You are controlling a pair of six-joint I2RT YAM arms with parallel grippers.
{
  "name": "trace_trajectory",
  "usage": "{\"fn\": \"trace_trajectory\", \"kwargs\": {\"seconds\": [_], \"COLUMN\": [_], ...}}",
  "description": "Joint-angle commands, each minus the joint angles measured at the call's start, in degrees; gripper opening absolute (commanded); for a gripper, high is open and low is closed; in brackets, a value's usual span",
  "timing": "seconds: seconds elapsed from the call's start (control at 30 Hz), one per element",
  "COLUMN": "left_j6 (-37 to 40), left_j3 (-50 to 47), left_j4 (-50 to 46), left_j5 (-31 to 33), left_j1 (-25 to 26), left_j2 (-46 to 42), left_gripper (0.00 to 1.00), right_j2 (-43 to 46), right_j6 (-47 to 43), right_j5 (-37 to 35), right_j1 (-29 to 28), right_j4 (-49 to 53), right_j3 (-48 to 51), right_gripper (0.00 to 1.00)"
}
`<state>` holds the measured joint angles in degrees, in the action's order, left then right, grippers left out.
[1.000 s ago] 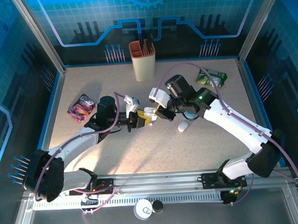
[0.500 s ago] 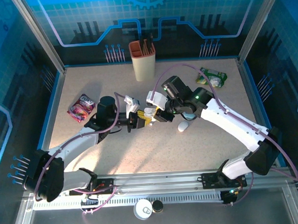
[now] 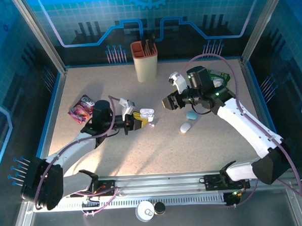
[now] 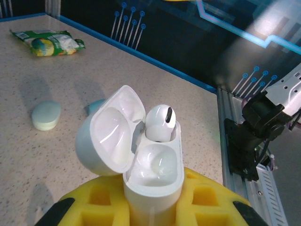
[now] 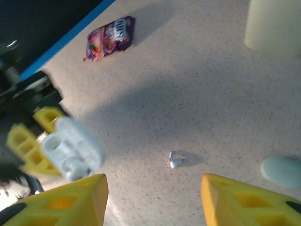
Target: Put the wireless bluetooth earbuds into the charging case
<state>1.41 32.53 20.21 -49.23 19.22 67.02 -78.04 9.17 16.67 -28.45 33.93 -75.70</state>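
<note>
My left gripper (image 3: pixel 137 120) is shut on the white charging case (image 3: pixel 147 113), which stands upright with its lid swung open. In the left wrist view the case (image 4: pixel 155 181) sits between the yellow fingers (image 4: pixel 94 202). One white earbud (image 4: pixel 160 123) sits in its far socket, and the near socket is bare. My right gripper (image 3: pixel 168 102) hangs open to the right of the case, apart from it. In the right wrist view a second earbud (image 5: pixel 175 160) lies loose on the table, beyond the gap between the open yellow fingers (image 5: pixel 249 202). The case (image 5: pixel 70 148) shows blurred at the left.
Two pale pebble-like cases (image 3: pixel 191 115) (image 3: pixel 185 127) lie under the right arm. A beige tool holder (image 3: pixel 144 60) stands at the back, a green packet (image 3: pixel 217 79) at back right and a purple snack packet (image 3: pixel 83 106) at left. A white disc (image 3: pixel 145 210) lies on the front rail.
My right gripper has pulled away from the case, up and to the right, and stands open. The left gripper with the case has shifted slightly left.
</note>
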Motion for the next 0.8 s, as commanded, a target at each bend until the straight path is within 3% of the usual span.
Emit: {"fn": "trace_trajectory", "kwargs": {"seconds": [0.0, 0.17, 0.43, 0.77], "left_j6": [-0.3, -0.2, -0.1, 0.1], "left_j3": [-2.3, -4.8, -5.9, -5.7], "left_j4": [1.0, -0.9, -1.3, -1.9], "left_j5": [0.6, 2.0, 2.2, 2.0], "left_j1": [-1.2, -1.6, -1.8, -2.0], "left_j2": [-4.7, -10.0, -11.9, -12.1], "left_gripper": [0.09, 0.09, 0.10, 0.10], "right_j2": [-6.8, -19.4, -38.9, -50.3], "right_j6": [15.0, 19.9, 16.6, 13.0], "right_j5": [1.2, 4.2, 5.4, 6.3], "right_j1": [2.1, 1.7, -2.7, -5.5], "right_j4": [-1.9, 3.3, 7.6, 12.8], "right_j3": [1.0, -2.7, -13.7, -23.1], "right_gripper": [0.53, 0.51, 0.36, 0.32]}}
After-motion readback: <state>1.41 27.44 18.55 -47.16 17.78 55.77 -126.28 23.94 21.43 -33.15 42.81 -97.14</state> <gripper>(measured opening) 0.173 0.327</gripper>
